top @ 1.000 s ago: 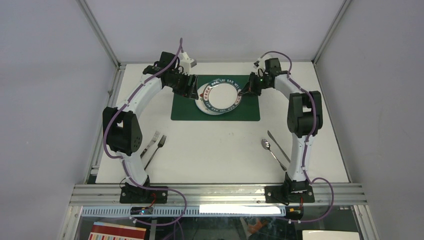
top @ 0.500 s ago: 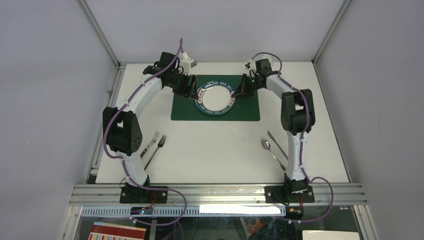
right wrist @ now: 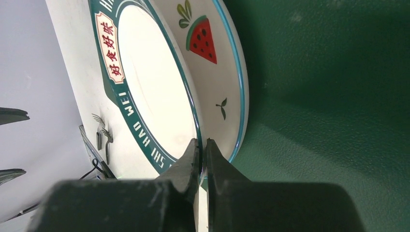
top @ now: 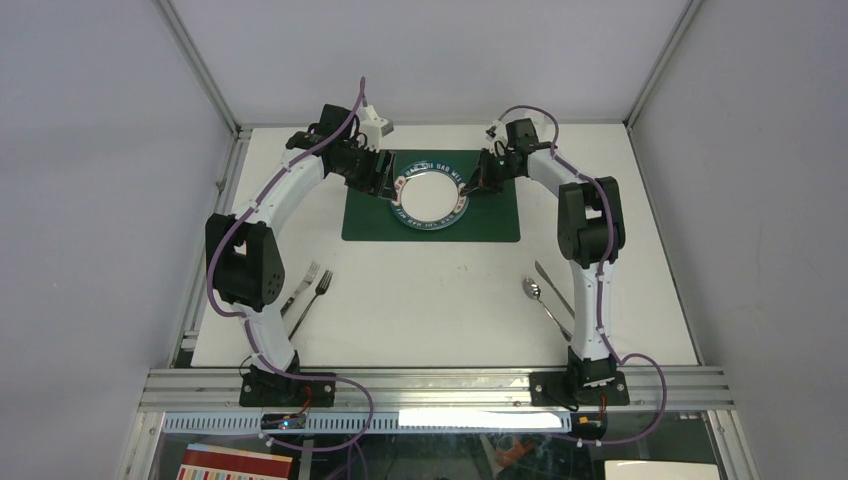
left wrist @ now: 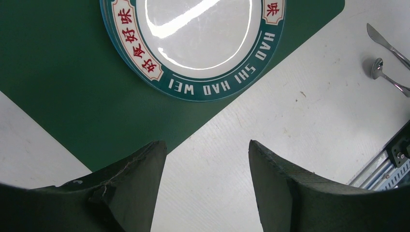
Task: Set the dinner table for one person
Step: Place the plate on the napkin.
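Green placemat (top: 370,225) under plate (top: 430,196) | right gripper (right wrist: 202,150) pinched on plate rim | left gripper (left wrist: 205,147) jaws apart, above placemat edge, beside plate

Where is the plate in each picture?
Top external: the plate sits just above centre.
Left wrist: plate at top middle, cut off by the frame.
Right wrist: plate left of centre, rim pinched by the right gripper.
Shared landmark: the dark green placemat under it.

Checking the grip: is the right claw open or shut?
Shut: the right claw pinches the plate by its rim, jaws nearly touching.
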`<control>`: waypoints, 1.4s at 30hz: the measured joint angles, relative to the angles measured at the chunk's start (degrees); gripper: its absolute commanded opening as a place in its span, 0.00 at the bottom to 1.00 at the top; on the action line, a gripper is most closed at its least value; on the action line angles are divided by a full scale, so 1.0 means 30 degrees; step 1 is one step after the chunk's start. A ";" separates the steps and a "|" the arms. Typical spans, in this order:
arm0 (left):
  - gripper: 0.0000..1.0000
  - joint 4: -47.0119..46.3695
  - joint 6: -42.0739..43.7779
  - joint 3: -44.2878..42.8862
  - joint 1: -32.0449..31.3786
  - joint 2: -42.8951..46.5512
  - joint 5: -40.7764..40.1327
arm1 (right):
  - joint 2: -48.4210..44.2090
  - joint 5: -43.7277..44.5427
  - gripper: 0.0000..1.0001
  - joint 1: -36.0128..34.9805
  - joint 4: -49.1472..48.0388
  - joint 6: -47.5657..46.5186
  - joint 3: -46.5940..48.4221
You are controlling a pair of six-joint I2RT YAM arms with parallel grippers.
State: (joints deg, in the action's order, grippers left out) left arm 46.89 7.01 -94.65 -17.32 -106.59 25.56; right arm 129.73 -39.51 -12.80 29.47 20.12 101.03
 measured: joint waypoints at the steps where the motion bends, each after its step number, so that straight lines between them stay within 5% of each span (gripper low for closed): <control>1: 0.66 0.0000 0.0000 0.0000 0.0000 0.0000 0.0000 | 0.0036 0.0044 0.05 0.0000 0.0000 0.0000 0.0000; 22: 0.66 -0.0007 0.0036 0.0058 0.0000 0.0000 0.0022 | 0.0073 0.1246 0.26 -0.0036 0.0204 -0.0306 0.0000; 42: 0.66 -0.0007 0.0189 0.0248 0.0000 0.0000 0.0029 | -0.0801 0.4087 0.29 -0.0248 0.1035 -0.1632 0.0000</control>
State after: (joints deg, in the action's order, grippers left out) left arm 46.87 7.57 -93.91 -17.32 -106.59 25.65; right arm 127.33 -27.24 -13.54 32.58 15.22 101.03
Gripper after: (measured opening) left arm 0.657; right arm 0.293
